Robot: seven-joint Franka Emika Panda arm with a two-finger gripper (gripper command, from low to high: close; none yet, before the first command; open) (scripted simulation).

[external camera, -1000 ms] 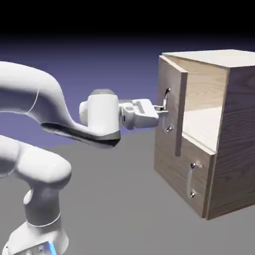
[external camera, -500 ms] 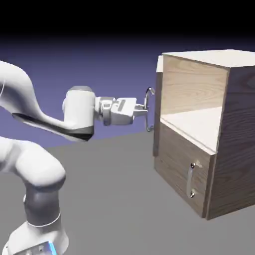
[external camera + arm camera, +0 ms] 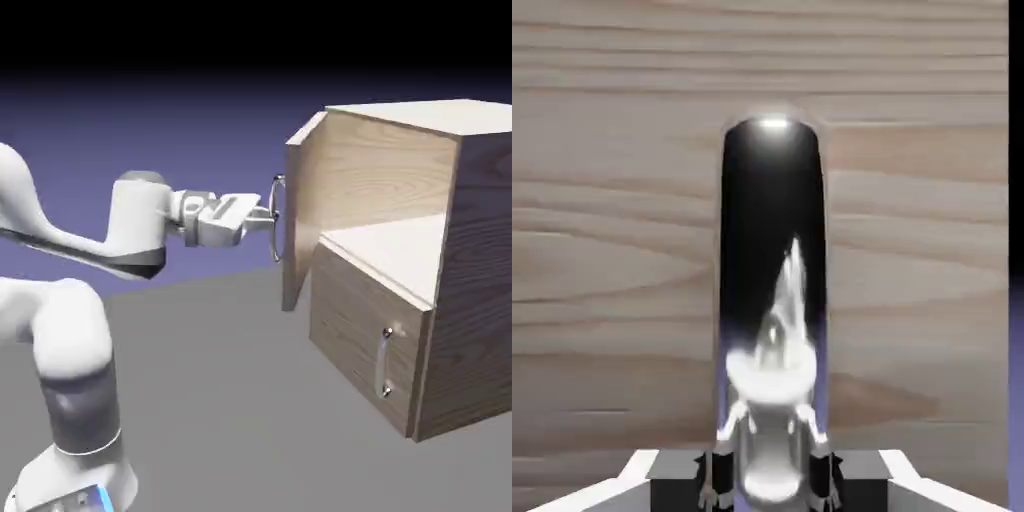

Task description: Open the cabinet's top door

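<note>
The top door (image 3: 304,215) had swung well out, and the upper part of the cabinet (image 3: 370,375) gaped toward me. The jaws (image 3: 273,217) were closed on the door's upright metal handle (image 3: 278,245), near its middle; seen from the hand, the bright bar ran down between the two tips. The door hung at about eleven o'clock from the middle of the cabinet front, hinged on its far edge, and the shelf space inside lay in plain sight. I judged the opening only partly done, with a good deal more swing and then letting go left to do. The lower door (image 3: 365,340), at five o'clock from it, was shut, its own handle (image 3: 382,362) untouched.

The arm (image 3: 138,225) reached in from nine o'clock. Underneath stretched a plain dark grey surface (image 3: 230,400), and behind it the room was only a blue-violet backdrop (image 3: 220,130) fading to black at twelve o'clock.
</note>
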